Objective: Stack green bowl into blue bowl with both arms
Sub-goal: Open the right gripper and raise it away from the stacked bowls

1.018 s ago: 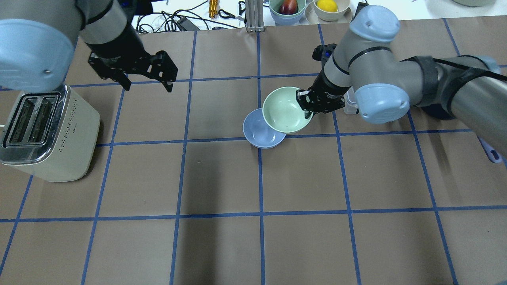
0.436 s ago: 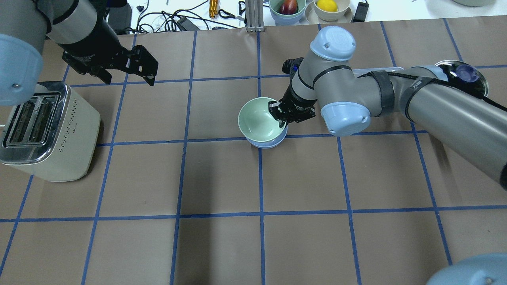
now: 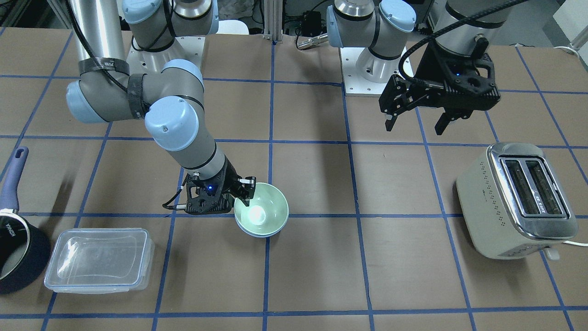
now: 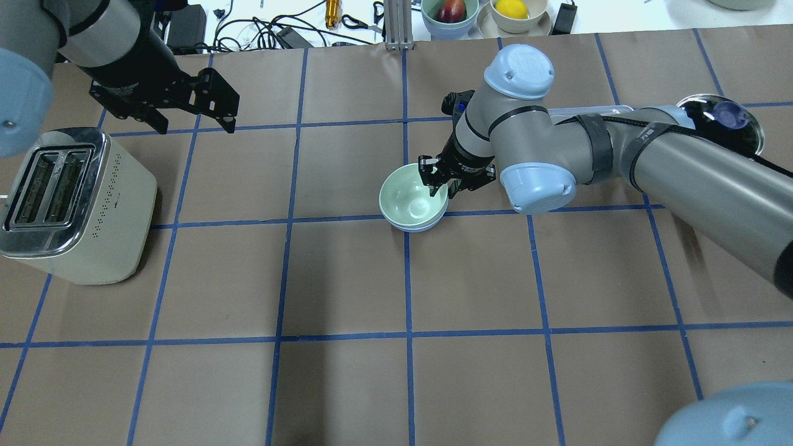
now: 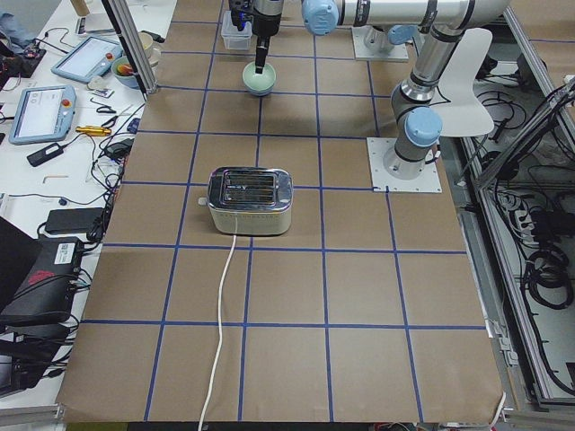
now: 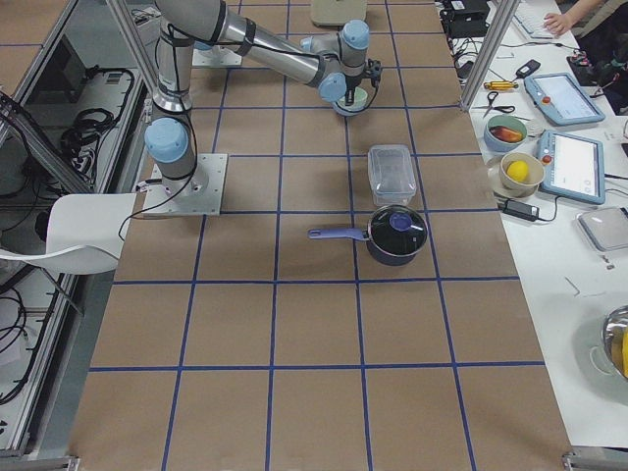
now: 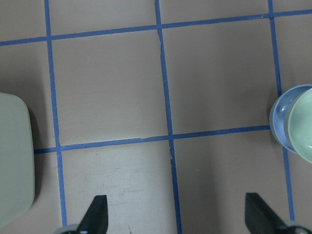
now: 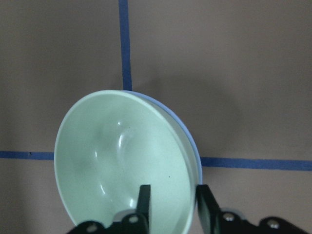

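Green bowl (image 4: 409,199) (nested in blue bowl (image 4: 417,227)) straddled by right tool (image 4: 441,188).

in the overhead view the green bowl (image 4: 409,198) sits inside the blue bowl (image 4: 417,225) just above the table's (image 4: 347,279) centre, on a grid crossing. the right gripper (image 4: 442,186) is at the bowls' 2 o'clock edge, one finger inside the green bowl's rim and one outside. the toaster (image 4: 68,204) stands far off at the bowls' 9 o'clock, by the table's left side. the left gripper (image 4: 197,118) hangs above the table at the toaster's 1 o'clock, well apart from the bowls. in the front-facing view the container (image 3: 98,259) lies at the bowls' 8 o'clock, with the saucepan (image 3: 16,248) just beside it at its 9 o'clock.
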